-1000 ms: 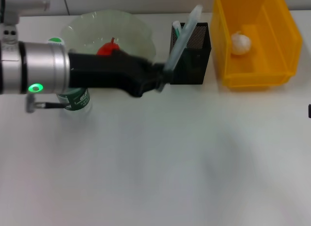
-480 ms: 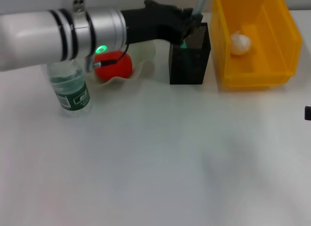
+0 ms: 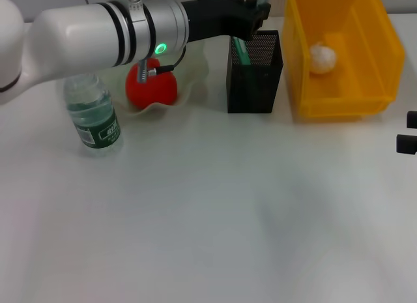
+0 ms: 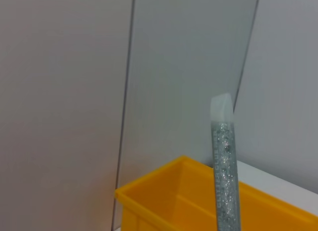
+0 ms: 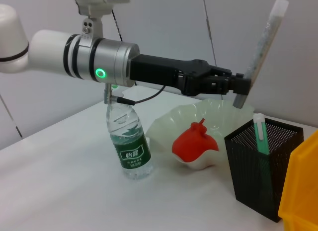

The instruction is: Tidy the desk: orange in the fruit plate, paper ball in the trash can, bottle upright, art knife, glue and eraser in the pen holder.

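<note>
My head view cuts off the glue [image 3: 263,1] above the left gripper [image 3: 255,16]; my right gripper [image 3: 406,132] barely shows at the edge.

Head camera is looking down over the pen holder [image 3: 254,72]. Right wrist is viewing it [image 5: 262,166] sideways, low; left wrist is facing the wall.
</note>
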Tool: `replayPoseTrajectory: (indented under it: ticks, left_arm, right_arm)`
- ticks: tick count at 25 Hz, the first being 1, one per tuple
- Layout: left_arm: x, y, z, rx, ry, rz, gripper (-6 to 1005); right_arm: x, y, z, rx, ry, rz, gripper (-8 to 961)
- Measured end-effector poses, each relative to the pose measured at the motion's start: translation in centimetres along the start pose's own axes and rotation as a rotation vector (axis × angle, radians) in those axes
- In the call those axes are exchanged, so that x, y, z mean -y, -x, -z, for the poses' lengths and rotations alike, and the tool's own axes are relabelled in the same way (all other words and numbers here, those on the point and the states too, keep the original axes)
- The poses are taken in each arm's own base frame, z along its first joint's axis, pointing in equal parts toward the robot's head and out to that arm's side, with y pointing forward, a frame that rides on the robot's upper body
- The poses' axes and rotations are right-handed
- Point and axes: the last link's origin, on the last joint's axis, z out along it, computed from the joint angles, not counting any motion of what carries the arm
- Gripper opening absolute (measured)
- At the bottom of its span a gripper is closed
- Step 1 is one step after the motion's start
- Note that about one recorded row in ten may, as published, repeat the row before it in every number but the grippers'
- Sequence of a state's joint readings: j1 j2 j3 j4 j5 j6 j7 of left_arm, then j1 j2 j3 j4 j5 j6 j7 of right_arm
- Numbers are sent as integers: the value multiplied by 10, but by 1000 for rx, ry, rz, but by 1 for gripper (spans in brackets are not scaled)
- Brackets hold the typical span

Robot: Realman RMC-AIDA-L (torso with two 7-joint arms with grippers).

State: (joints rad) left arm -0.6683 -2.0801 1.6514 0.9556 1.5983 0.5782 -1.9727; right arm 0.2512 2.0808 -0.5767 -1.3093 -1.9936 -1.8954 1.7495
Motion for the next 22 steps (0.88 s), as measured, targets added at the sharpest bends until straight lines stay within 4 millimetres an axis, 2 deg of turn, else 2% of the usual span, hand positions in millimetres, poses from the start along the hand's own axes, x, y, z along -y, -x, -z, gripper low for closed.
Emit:
replayPoseTrajectory:
  ticks: [10,19,21,22]
  left_arm:
    - [-5,9,-15,50,-13,-13,298]
    - [-2,15,-14,58,-29,1,318]
    - [-2,15,-13,54,-29,3,527]
    - [-3,14,-11,46,-25,4,560]
  right_arm:
    - [0,1,-4,-19,11,2,590]
    - [0,-2,-5,-18,21,-7,591]
    - [0,-2,-6,-16,24,-10,591]
    - [0,-3,-7,-15,29,-11,592]
